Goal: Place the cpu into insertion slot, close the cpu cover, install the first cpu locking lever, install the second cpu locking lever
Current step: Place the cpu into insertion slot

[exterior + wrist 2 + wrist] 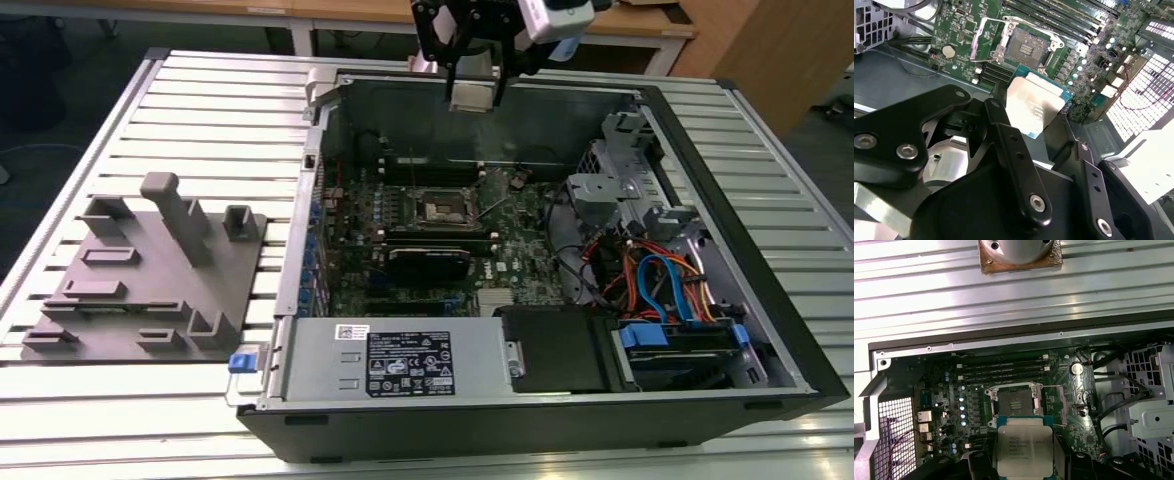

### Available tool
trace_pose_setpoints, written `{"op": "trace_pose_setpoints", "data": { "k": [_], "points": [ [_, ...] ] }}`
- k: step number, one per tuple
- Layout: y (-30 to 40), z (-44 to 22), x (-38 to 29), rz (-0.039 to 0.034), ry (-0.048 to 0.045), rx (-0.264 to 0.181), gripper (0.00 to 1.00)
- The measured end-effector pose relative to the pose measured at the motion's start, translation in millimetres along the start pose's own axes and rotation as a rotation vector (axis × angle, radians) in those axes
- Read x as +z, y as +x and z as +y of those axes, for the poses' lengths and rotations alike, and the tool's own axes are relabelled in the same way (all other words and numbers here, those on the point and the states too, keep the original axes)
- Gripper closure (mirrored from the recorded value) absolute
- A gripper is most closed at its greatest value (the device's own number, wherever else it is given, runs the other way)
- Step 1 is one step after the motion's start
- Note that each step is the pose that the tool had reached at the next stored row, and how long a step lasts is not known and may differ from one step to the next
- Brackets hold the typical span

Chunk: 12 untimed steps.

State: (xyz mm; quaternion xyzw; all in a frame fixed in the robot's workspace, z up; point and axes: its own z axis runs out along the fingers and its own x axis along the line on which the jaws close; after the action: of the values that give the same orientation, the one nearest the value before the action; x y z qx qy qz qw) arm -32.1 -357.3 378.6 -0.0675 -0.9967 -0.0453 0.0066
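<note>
- Logged end effector (474,80) high over the far wall of the open computer case (534,435), clenched on the cpu (473,98).
- In the second wrist view, saw two black fingers (1001,130) pressing opposite edges of the cpu (1036,102); silver-grey top turned to that camera, green edge along one side.
- Read the cpu as well above the green motherboard (527,265), touching nothing but the fingers.
- Found the insertion slot (441,208) on the motherboard down inside the case, well apart from the cpu; dark recessed centre bare, silver rim round it.
- In both wrist views, noted the slot (1014,401) beyond the cpu (1024,450), with the cpu's edge overlapping the slot's near rim in view.
- Took the cpu cover (998,49) to be swung off the slot toward the coin cell (1076,368); could not tell its angle.
- Counted long memory slots (1004,369) on the side of the insertion slot away from the cpu.
- Inside the case, also noted a black card (430,262) just beside the slot, a grey power supply box (387,360) along the near wall, and orange and blue cables (654,275) toward the exterior view's right.
- Noted the case resting on a slatted metal table (200,110), with a grey fixture block (147,270) at the exterior view's left of it, apart from the case.
</note>
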Motion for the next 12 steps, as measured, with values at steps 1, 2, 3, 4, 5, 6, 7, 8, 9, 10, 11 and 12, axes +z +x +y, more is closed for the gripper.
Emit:
{"op": "trace_pose_setpoints", "data": {
  "k": [1, 2, 3, 4, 5, 6, 7, 8, 9, 10, 11, 12],
  "points": [
    [0.0, 0.0, 0.0, -0.0002, 0.0000, 0.003, 0.46],
    [0.0, 0.0, 0.0, -0.0005, -0.0001, 0.006, 0.46],
    [0.0, 0.0, 0.0, -0.0008, -0.0001, 0.009, 0.46],
    [0.0, 0.0, 0.0, -0.0011, -0.0002, 0.012, 0.46],
    [0.0, 0.0, 0.0, -0.0014, -0.0002, 0.016, 0.46],
    [0.0, 0.0, 0.0, -0.0017, -0.0003, 0.019, 0.46],
    [0.0, 0.0, 0.0, -0.0020, -0.0004, 0.023, 0.46],
    [0.0, 0.0, 0.0, -0.0023, -0.0005, 0.026, 0.46],
    [0.0, 0.0, 0.0, -0.0025, -0.0006, 0.028, 0.46],
    [0.0, 0.0, 0.0, -0.0027, -0.0006, 0.031, 0.46],
    [0.0, 0.0, 0.0, -0.0028, -0.0006, 0.031, 0.46],
    [0.0, 0.0, 0.0, -0.0028, -0.0006, 0.032, 0.46]
  ]
}}
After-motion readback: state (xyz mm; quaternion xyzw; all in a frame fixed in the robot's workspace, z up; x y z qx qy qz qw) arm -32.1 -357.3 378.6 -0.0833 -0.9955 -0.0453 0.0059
